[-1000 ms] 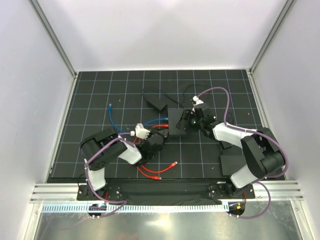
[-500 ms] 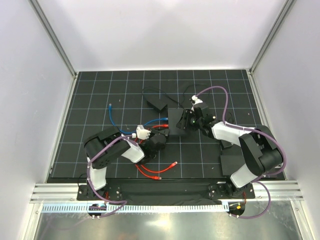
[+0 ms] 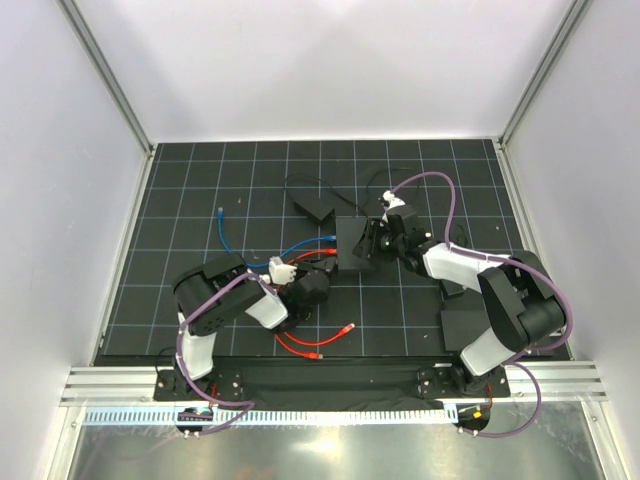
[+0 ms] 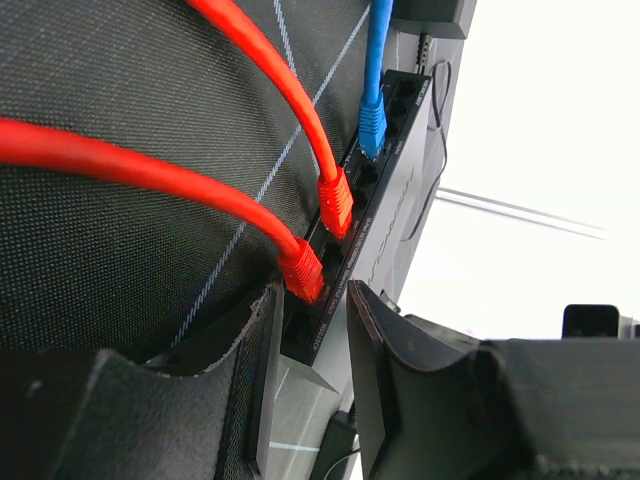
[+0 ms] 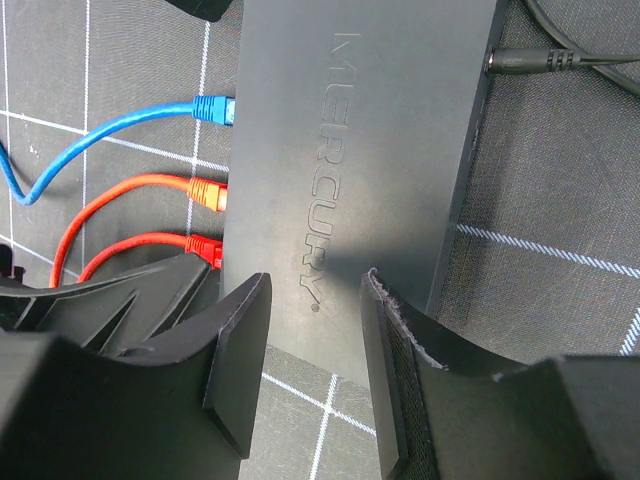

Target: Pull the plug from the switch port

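Flanking switch (image 5: 370, 150), left gripper (image 4: 312, 330), right gripper (image 5: 312, 300) low

Worktop: black gridded mat (image 3: 180, 200) | centre: switch (image 3: 350, 245), power brick (image 3: 313, 206) beyond it | left: blue cable (image 3: 222, 232) | near edge: red cables (image 3: 310, 345) | near-right corner: flat black plate (image 3: 465, 328)

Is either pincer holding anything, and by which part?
Cannot be told for the left pincer, which straddles the switch near the closest red plug; the right pincer is open over its top, gripping nothing.
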Robot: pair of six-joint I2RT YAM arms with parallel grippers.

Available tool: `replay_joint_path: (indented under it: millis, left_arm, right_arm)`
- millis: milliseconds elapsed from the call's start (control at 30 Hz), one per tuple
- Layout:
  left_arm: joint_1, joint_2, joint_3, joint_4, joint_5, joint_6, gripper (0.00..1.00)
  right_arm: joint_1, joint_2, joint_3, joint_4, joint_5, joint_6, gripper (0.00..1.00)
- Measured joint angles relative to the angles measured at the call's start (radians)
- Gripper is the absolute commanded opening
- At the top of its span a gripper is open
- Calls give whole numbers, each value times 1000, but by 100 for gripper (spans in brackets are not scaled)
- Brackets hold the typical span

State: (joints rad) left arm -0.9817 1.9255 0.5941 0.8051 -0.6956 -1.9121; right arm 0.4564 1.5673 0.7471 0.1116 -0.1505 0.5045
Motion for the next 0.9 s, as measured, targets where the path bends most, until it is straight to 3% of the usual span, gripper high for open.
replay_joint_path:
  millis: [900]
  left_arm:
    - [0, 48, 6, 53, -12, -35, 23]
  right_arm:
    - [0, 24, 24, -7, 1, -6, 44]
